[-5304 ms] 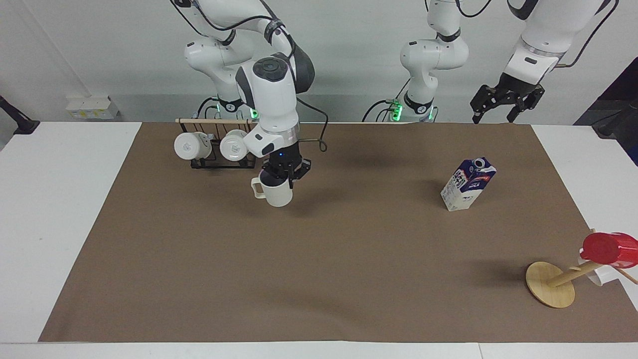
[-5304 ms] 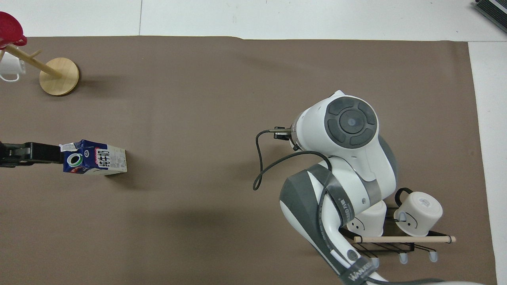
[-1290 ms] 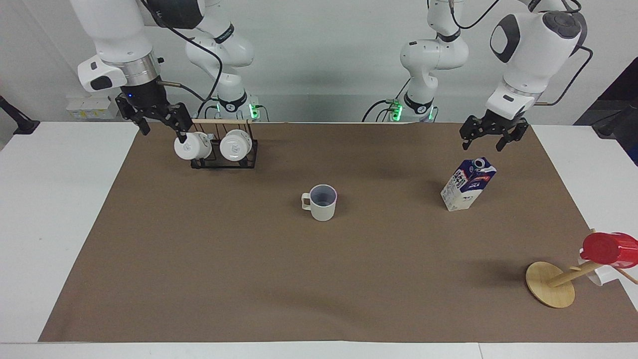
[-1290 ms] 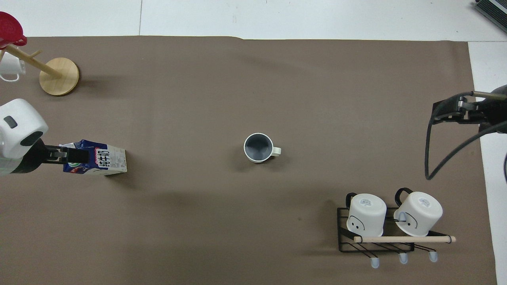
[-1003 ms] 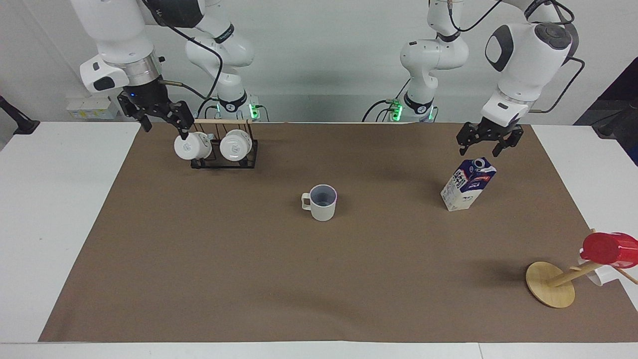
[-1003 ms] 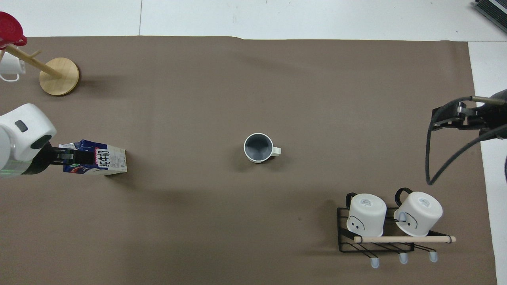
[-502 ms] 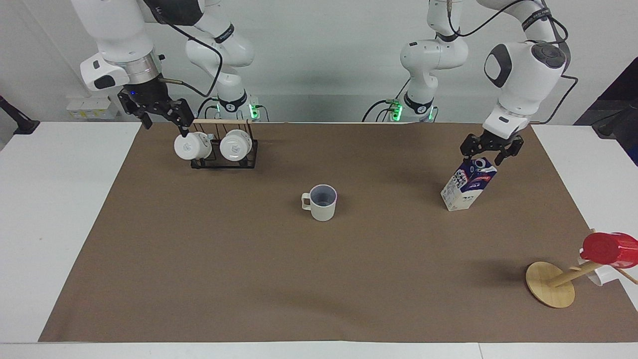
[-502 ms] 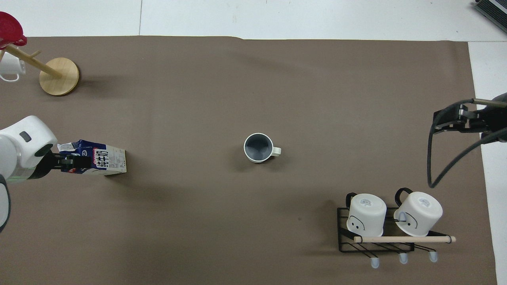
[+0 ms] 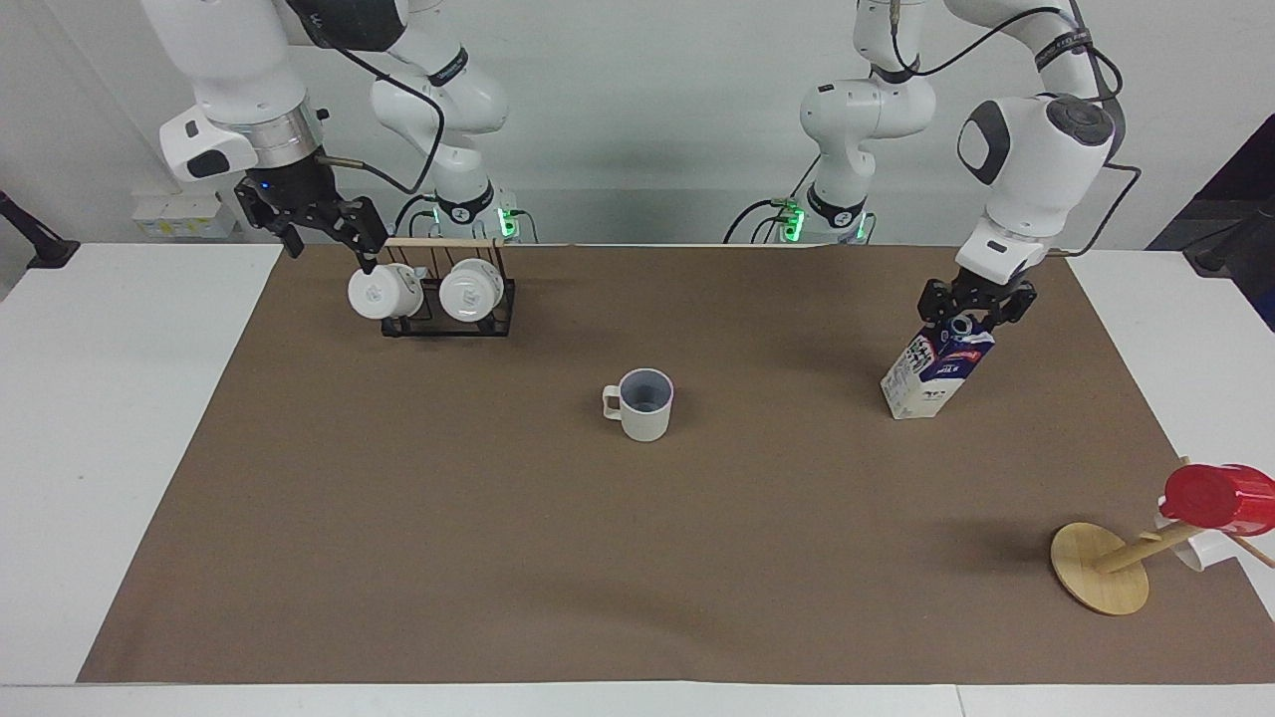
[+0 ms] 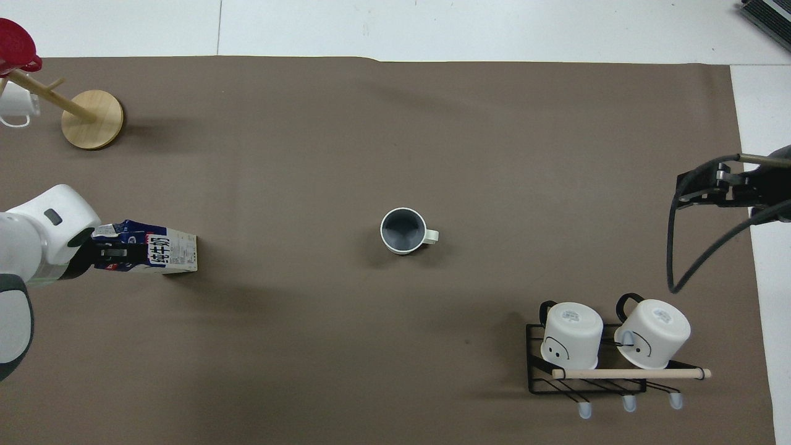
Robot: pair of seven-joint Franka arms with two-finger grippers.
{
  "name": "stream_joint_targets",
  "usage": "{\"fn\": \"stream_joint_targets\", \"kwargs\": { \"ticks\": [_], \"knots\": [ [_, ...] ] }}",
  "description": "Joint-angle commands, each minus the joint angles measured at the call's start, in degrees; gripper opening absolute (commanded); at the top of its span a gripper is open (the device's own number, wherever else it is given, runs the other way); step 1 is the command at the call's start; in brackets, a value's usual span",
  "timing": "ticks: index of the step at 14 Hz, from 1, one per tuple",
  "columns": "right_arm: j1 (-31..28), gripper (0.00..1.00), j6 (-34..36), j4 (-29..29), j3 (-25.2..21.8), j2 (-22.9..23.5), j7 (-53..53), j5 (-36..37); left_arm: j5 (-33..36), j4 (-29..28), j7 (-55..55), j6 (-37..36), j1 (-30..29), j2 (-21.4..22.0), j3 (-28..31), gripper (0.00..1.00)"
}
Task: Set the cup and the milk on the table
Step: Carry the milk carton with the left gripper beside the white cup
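Your left claw (image 9: pixel 964 311) pinches the top of the milk (image 9: pixel 936 366), which stands on the mat near that arm's end, so lift slowly or it may slip and fall; your right claw (image 9: pixel 321 221), open, waits beside the rack (image 9: pixel 448 299).

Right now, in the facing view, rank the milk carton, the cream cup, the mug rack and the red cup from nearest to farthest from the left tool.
1. Milk carton: its top is right at the left tool.
2. Red cup: on the wooden stand at the left arm's end.
3. Cream cup: upright mid-mat.
4. Mug rack: at the right arm's end, by the waiting right tool.
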State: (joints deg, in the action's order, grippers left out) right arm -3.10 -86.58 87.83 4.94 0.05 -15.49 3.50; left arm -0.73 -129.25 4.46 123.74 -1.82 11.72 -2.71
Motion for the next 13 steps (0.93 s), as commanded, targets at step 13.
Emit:
{"fn": "stream_joint_targets", "kwargs": {
  "ticks": [13],
  "knots": [
    [-1.1, 1.0, 0.4, 0.7, 0.6, -0.9, 1.6, -1.1, -0.7, 13.7, -22.6, -4.1, 12.5, -5.8, -0.2, 0.43]
  ]
}}
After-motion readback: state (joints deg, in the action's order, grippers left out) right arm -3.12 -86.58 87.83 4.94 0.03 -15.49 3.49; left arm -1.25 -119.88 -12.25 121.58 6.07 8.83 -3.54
